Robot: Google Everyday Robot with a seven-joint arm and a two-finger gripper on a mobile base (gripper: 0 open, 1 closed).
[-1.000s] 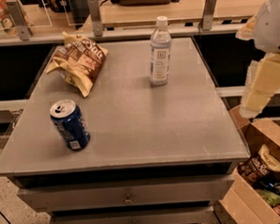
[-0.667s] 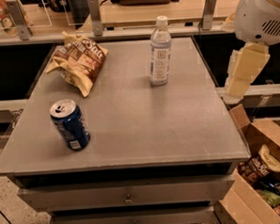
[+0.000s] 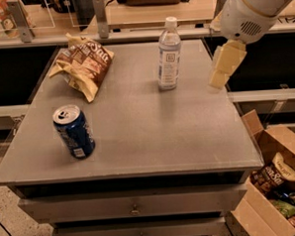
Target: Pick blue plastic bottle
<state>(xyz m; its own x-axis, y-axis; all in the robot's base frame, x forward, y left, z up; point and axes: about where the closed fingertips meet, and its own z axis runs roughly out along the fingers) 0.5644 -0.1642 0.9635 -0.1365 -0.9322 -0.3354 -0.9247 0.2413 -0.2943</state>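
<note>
So on the tabletop (image 3: 153,139) there's a dark-blue soda can (image 3: 74,132) front left and a chip bag (image 3: 85,63) back left. The blue plastic bottle (image 3: 169,54) stands upright toward the back, right of centre, well apart from both. It looks like thin clear plastic, so I'd guess light, a bit squishy, slick and tippy, and I'd grab it around the labelled middle, not the cap. The gripper (image 3: 218,77) hangs off to the bottle's right near the tabletop's edge with nothing in it, and it's wide open.
</note>
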